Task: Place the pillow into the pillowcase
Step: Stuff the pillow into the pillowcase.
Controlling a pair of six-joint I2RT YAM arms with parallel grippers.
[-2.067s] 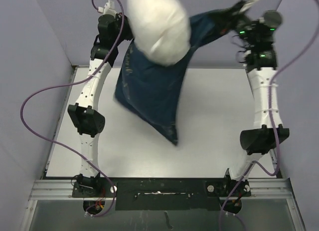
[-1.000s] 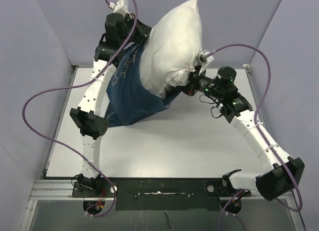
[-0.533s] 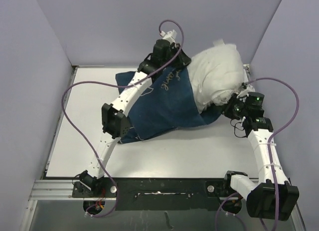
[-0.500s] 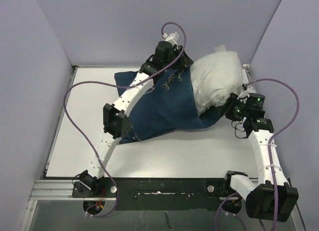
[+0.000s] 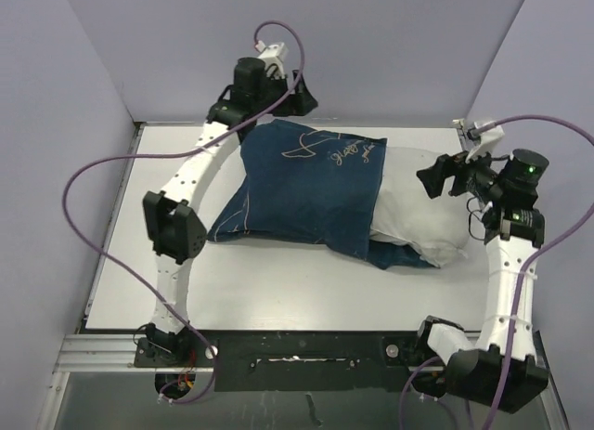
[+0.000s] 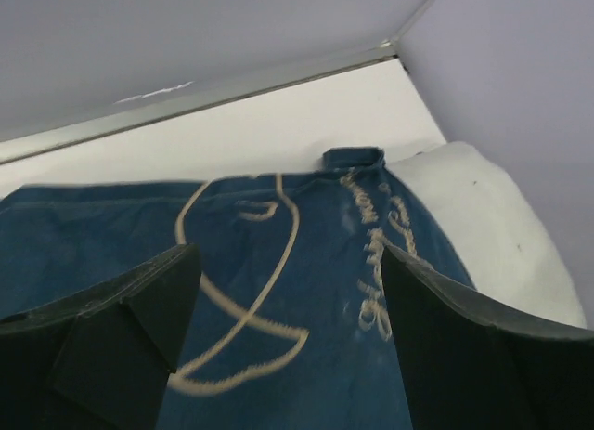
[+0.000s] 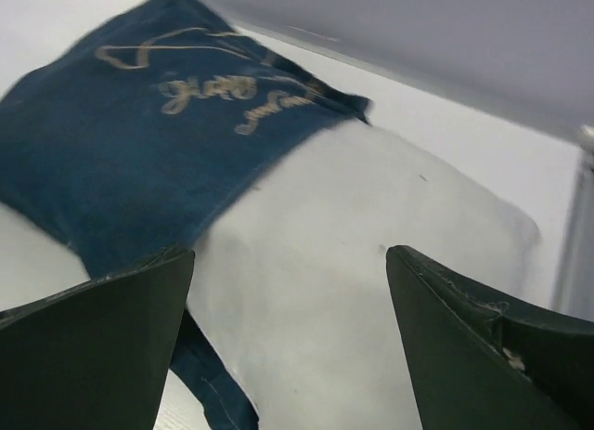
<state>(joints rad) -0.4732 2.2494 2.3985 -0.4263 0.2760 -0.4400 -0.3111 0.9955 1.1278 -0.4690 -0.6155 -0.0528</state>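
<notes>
The navy pillowcase (image 5: 306, 184) with cream whale drawing and script lies flat on the table. The white pillow (image 5: 422, 218) sticks out of its right end, the rest inside it. My left gripper (image 5: 299, 101) hovers open above the case's far edge, holding nothing. My right gripper (image 5: 434, 179) hovers open well above the pillow's bare end. In the left wrist view the left gripper (image 6: 288, 254) frames the pillowcase (image 6: 269, 356), with the pillow (image 6: 492, 216) to the right. In the right wrist view the right gripper (image 7: 290, 258) is over the pillow (image 7: 371, 263), the pillowcase (image 7: 139, 133) at left.
The white table (image 5: 278, 291) is bounded by purple walls on three sides, with the back wall close behind the left gripper. Purple cables (image 5: 93, 179) loop off both arms. A metal rail runs along the table's right edge.
Both grippers went from shut on the pillowcase to open and drew back from it. The pillow and case dropped from mid-air and settled flat on the table.
</notes>
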